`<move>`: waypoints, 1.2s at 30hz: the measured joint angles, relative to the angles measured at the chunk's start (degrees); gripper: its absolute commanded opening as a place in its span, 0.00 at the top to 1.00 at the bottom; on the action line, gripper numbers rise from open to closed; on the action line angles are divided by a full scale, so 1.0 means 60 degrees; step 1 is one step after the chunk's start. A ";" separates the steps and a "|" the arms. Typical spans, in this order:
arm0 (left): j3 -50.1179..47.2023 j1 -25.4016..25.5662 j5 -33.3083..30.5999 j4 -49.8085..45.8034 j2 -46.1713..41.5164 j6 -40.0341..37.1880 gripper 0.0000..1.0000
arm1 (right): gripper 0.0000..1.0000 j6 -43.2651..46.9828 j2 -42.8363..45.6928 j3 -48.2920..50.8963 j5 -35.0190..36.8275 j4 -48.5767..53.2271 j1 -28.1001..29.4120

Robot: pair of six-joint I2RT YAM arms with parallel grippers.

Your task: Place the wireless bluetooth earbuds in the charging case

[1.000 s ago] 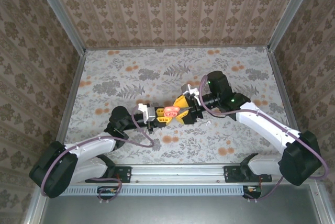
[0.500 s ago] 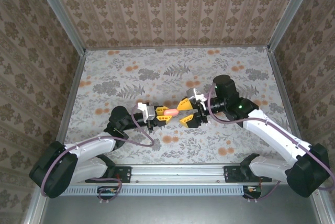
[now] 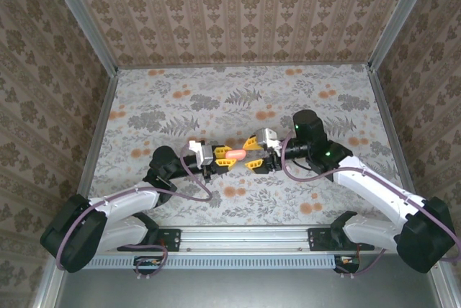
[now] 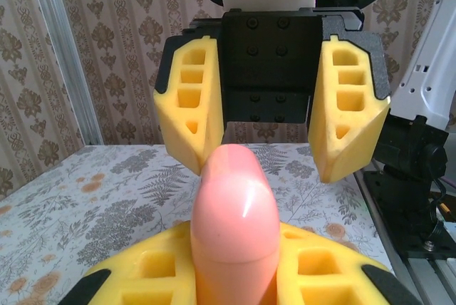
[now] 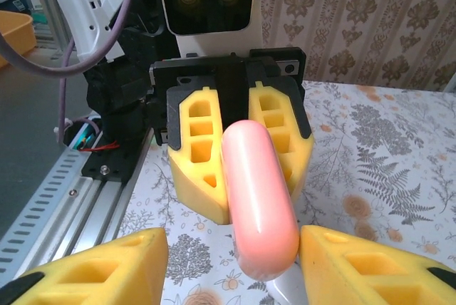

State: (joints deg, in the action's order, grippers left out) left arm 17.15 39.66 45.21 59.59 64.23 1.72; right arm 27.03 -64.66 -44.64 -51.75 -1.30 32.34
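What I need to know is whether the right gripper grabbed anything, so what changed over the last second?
The right gripper turned almost on the spot and squared up to the pink lump, jaws open either side of its tip; nothing grabbed. From above the lump looks narrower than before. The left gripper stays shut on it, in place.

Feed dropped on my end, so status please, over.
Left gripper shut on smooth orange-pink rounded plastic lump. Right gripper open, yellow fingers either side of lump's tip, not gripping.
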 measured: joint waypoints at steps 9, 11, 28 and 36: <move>0.0000 0.0000 0.0051 0.0000 0.0000 0.0040 0.83 | 0.66 0.0215 -0.0488 -0.0007 0.0022 -0.0350 0.0080; 0.0000 0.0004 0.0113 0.0004 0.0000 0.0069 0.83 | 0.73 0.0233 -0.0576 -0.0015 0.0029 -0.0401 0.0084; -0.0004 -0.0044 -0.0259 -0.0015 -0.0040 0.0142 0.31 | 0.87 0.0656 -0.0678 -0.0160 0.0018 0.0339 -0.0025; -0.0120 -0.0044 -0.1996 -0.1195 -0.0714 -0.0324 0.21 | 0.86 0.0583 -0.2095 -0.1996 0.0645 0.2943 -0.0594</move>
State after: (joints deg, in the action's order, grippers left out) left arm 16.43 39.40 33.23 52.42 59.94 -0.23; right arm 30.52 -77.23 -56.62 -47.88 16.36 28.77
